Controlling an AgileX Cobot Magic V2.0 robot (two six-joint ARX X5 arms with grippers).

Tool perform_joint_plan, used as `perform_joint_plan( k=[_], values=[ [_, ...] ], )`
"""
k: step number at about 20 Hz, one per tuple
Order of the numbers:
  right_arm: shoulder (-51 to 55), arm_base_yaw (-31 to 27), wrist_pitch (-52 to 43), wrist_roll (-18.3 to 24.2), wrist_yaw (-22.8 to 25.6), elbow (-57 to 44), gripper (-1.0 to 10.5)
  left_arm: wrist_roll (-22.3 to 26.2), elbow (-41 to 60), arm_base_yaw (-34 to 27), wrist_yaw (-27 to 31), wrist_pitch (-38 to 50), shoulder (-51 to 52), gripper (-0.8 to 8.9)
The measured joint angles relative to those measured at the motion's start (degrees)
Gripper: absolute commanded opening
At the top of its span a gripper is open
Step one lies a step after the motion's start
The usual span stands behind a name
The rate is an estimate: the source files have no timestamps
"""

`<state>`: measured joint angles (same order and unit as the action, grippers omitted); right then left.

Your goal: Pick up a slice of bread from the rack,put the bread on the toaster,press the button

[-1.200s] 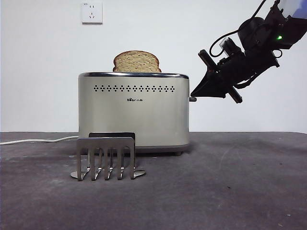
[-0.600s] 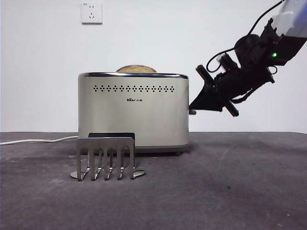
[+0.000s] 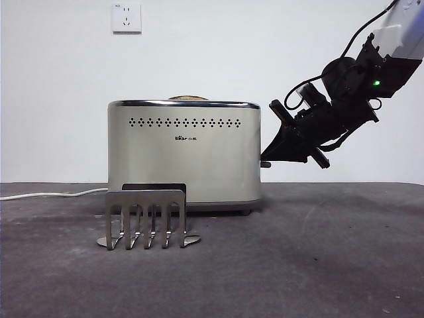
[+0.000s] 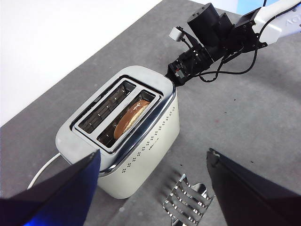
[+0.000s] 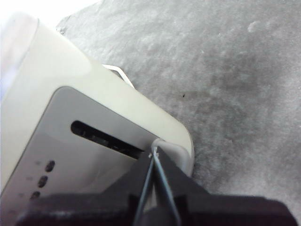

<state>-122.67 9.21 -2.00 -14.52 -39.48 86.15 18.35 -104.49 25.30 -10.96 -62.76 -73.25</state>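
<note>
right gripper (image 3: 266, 159) angled down, jaws together; left gripper (image 4: 153, 176) raised, jaws apart.

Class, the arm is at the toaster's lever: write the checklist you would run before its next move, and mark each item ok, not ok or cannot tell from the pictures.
1. Slice of bread is in a slot of the toaster, sunk almost to the rim: ok.
2. Right gripper is at the button on the narrow side: ok.
3. Right gripper's jaws closed together over the button: ok.
4. Button fully down and latched: cannot tell.
5. Left gripper waits open above the table, apart from the toaster: ok.
6. Rack holds no slice and stands in front of the toaster, away from the lever: ok.
</note>
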Motion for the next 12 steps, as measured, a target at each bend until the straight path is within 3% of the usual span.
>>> perform_joint_plan(
  k=[12],
  values=[
    [1.3,-0.1,2.0,0.0,-1.0,-0.1,-0.1,0.0,0.0,0.0,0.0,-1.5,0.0,3.77]
  ],
)
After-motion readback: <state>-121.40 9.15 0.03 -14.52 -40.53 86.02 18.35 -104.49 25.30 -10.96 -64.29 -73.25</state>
